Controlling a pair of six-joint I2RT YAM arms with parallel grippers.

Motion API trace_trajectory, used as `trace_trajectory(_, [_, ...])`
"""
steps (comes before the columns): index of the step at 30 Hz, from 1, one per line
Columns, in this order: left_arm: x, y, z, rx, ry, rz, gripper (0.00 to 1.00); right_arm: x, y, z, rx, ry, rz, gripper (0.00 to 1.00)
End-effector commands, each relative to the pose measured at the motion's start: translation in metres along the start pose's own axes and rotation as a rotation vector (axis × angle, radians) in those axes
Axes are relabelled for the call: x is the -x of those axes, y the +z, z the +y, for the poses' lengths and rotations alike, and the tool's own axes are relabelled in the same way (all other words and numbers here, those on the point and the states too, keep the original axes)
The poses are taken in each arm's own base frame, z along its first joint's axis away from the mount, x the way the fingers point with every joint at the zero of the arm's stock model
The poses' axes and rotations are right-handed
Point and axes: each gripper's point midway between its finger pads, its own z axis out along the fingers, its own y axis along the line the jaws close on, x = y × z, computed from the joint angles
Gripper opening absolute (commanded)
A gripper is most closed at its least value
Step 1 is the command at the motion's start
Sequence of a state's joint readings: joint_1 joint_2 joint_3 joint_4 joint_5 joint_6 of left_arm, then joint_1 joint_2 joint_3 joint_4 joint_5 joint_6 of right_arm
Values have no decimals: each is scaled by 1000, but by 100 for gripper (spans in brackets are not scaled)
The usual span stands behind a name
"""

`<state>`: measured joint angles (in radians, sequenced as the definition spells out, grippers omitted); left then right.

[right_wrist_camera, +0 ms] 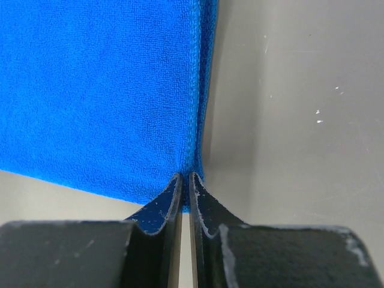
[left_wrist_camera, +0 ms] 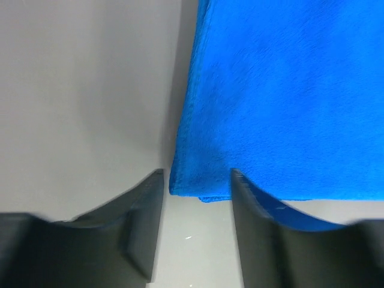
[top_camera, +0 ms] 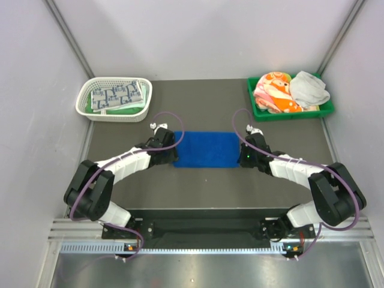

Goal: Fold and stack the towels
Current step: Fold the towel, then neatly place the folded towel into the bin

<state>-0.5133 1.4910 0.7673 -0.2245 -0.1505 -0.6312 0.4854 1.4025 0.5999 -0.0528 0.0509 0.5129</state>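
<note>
Lying flat on the middle of the dark bench, the blue towel forms a neat rectangle with its long sides running left to right. In the left wrist view a second layer peeks out under its near corner.

The left hand sits low at the towel's left end. Its two dark fingers stand apart with a clear gap, and the towel's corner lies in that gap. One finger rests on bare bench just beside the hem, while the other overlaps the cloth's near edge. Nothing is pinched here.

The right hand is at the towel's right end, at the near corner. Its fingers are pressed almost together, leaving only a thin slit, and the stitched hem of the blue towel runs straight into that slit, so the corner is gripped.

At the far left of the bench stands a white mesh basket. It holds a folded patterned towel, white with grey-blue squares, lying on top of a mint towel whose edge shows along the near side. The print is too small to read as anything but squares.

At the far right stands a green tray with two crumpled cloths in it. An orange-pink towel fills the left part and a grey towel is bunched against it on the right. Both containers are well apart from the blue towel and from the hands.
</note>
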Motion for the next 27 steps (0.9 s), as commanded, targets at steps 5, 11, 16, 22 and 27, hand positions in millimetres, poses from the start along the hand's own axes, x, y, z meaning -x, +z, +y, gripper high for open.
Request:
trace_trajectory(5, [57,-10,-4,-40,-85,-58,65,8,1,-14,-45,23,-19,6])
trace_trajectory(11, [51,19,-18,-203,-140,107,65,13,2,-21,-60,47,-12,5])
trace_trajectory(16, [31,30,-27,-285,-147,212,66,19,1,-27,-68,61,-22,6])
trace_trajectory(22, [1,46,-24,-274,-152,307,67,25,-1,-29,-49,82,-35,6])
trace_trajectory(27, [-21,54,-14,-164,-121,328,63,30,-3,-28,-34,91,-48,6])
